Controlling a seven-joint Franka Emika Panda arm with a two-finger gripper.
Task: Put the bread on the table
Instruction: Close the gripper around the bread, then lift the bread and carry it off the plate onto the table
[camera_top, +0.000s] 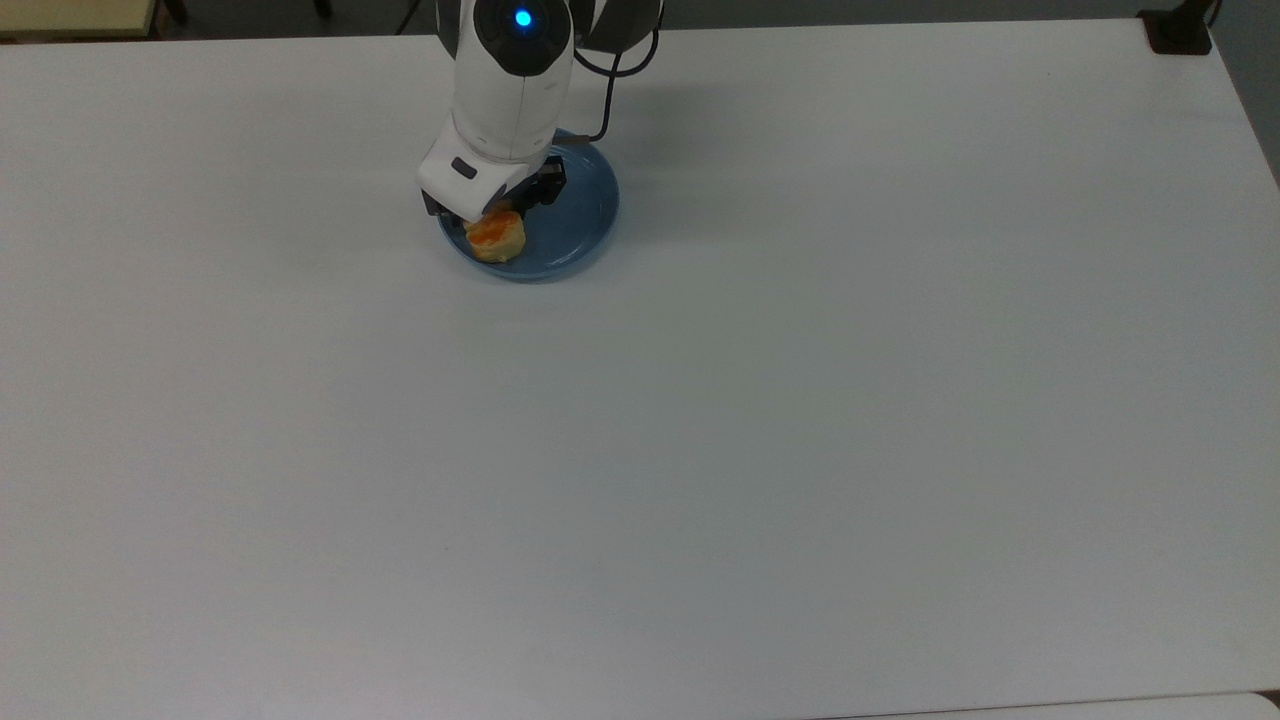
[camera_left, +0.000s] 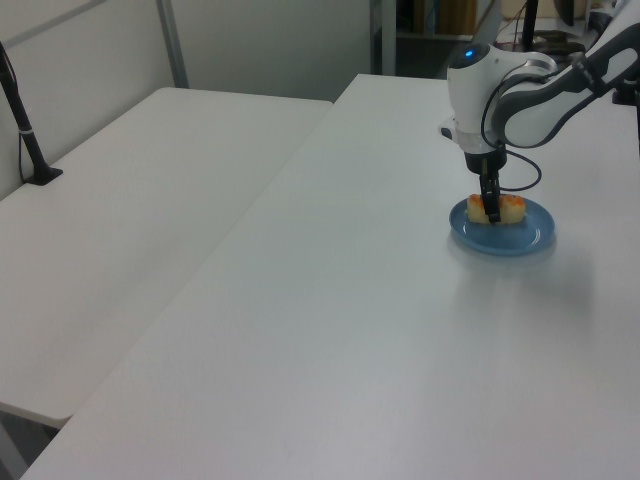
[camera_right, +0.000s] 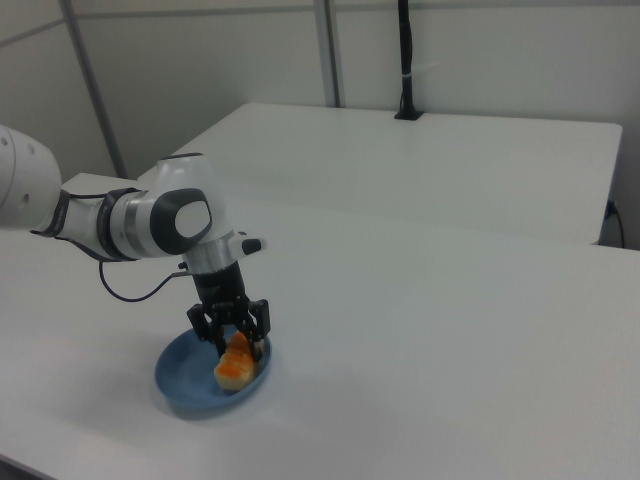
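The bread (camera_right: 236, 366) lies on the plate (camera_right: 180, 385); the tool (camera_right: 232, 345) straddles it, fingers apart.

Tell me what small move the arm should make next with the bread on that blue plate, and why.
Probably close the fingers on the bread. The gripper is down on the blue plate with a finger on either side of the loaf, which lies on the plate, not on the table.

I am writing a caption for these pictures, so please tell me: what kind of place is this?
Probably a robotics lab or test room. A robot arm's gripper works at bread on a blue plate, on a plain white table. A second white table and bare partition walls stand nearby.
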